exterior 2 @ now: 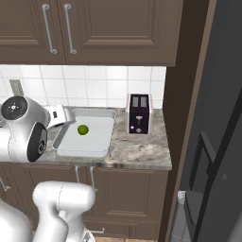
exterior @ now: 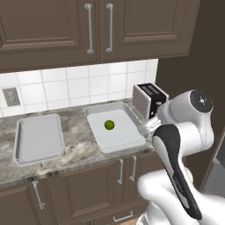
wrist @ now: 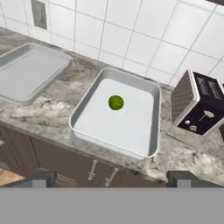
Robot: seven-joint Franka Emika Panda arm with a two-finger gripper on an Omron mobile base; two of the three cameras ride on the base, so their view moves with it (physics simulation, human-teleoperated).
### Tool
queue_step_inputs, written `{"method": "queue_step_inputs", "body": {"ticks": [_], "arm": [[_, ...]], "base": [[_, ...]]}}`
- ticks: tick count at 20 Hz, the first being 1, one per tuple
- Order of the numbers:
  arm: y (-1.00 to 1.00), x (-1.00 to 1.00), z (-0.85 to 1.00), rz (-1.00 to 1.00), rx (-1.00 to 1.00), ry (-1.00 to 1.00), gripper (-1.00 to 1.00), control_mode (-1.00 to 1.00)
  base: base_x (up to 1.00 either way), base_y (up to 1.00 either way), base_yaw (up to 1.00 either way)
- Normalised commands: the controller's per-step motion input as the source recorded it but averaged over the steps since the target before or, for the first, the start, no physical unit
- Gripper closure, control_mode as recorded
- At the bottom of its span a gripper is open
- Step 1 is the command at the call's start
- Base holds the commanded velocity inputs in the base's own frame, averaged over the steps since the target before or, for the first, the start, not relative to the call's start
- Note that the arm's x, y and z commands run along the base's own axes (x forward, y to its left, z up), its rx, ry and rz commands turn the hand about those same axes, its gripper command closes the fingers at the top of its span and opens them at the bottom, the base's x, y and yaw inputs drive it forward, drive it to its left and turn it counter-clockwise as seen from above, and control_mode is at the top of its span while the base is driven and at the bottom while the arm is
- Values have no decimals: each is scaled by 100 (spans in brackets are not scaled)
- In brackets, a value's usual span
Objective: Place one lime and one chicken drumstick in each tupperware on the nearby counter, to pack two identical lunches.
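Observation:
Two shallow grey tupperware trays lie on the mottled stone counter [exterior: 77,132]. The right tupperware [exterior: 121,137] [exterior 2: 90,142] [wrist: 127,129] holds one green lime [exterior: 109,125] [exterior 2: 82,129] [wrist: 116,103] near its middle. The left tupperware [exterior: 38,140] [wrist: 26,74] has nothing in it. My gripper [wrist: 111,179] hangs open above the counter's front edge, looking down at the right tupperware, with nothing between its fingers. The chicken drumstick is out of view.
A black and silver toaster [exterior: 149,100] [exterior 2: 139,114] [wrist: 199,103] stands right of the right tupperware. A tall dark panel and a fridge front [exterior 2: 208,156] close off the right. Wall cabinets hang above, and a wall outlet [exterior: 11,96] sits in the tiles.

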Motion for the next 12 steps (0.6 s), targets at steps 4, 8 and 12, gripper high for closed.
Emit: {"method": "queue_step_inputs", "body": {"ticks": [4,8,12], "arm": [[0,0,0,0,0,0,-100,100],[0,0,0,0,0,0,-100,100],[0,0,0,0,0,0,-100,100]], "base": [[-93,-11,0],[-100,-26,0],[-100,-55,0]]}}
